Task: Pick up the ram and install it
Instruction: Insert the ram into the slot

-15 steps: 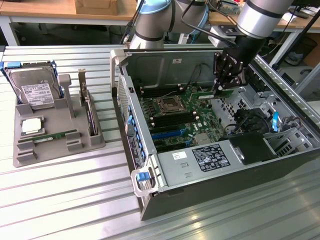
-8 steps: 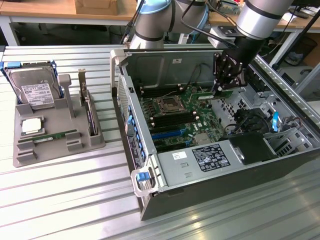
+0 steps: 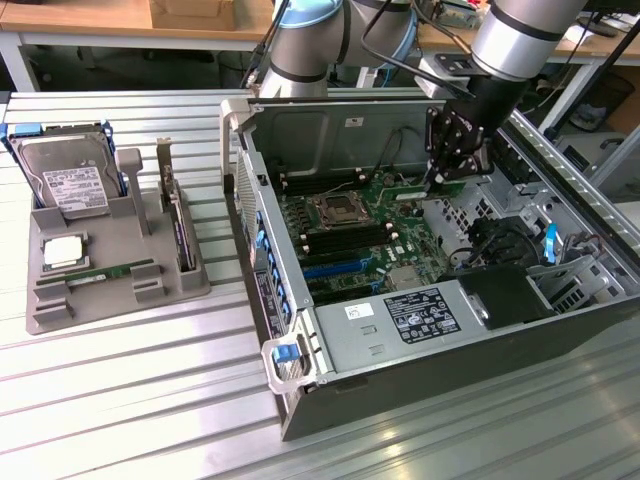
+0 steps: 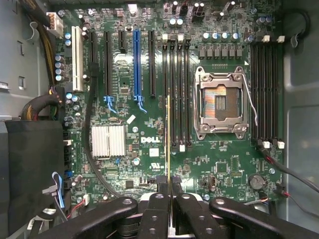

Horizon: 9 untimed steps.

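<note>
Between the closed fingers [image 4: 158,214] of the gripper [image 4: 169,185], the ram [image 4: 169,139] is clamped edge-on. Its long edge runs parallel to the black memory slots [image 4: 180,89] of the motherboard [image 4: 149,149] and is lined up over that bank. Whether its lower edge touches a slot cannot be told. The processor socket [image 4: 219,102] lies just beside this bank, with a further set of memory slots [image 4: 266,89] on its far side.

In the exterior view, the gripper hangs inside the open computer case [image 3: 300,130], at 2 o'clock from the processor socket. A grey parts tray [image 3: 60,310] rests on the slatted metal table [image 3: 150,400] at 9 o'clock from the case, apart from it. On the tray:
- a hard drive [image 3: 70,185] stands at 12 o'clock;
- a square processor chip [image 3: 62,252] lies at 9 o'clock;
- a second ram stick [image 3: 110,270] lies flat at 6 o'clock;
- an expansion card [image 3: 180,235] stands upright at 3 o'clock.
</note>
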Available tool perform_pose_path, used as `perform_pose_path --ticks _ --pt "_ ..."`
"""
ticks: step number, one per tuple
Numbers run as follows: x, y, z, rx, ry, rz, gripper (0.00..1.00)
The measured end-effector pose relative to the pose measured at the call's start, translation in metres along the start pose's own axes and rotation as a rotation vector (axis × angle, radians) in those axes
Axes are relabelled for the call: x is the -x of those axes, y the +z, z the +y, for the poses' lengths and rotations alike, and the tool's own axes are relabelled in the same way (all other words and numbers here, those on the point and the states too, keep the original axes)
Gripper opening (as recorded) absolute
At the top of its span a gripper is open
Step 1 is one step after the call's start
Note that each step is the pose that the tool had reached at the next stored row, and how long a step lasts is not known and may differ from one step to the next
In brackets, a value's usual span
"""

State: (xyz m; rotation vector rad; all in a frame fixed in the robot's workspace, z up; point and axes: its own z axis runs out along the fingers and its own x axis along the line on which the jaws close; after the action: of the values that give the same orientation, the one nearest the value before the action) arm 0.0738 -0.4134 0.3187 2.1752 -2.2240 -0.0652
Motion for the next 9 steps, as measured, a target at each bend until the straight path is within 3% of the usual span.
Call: perform_pose_path --ticks 9 --pt "0.0 0.0027 -0.0001 0.0001 0.0 0.0001 0.12"
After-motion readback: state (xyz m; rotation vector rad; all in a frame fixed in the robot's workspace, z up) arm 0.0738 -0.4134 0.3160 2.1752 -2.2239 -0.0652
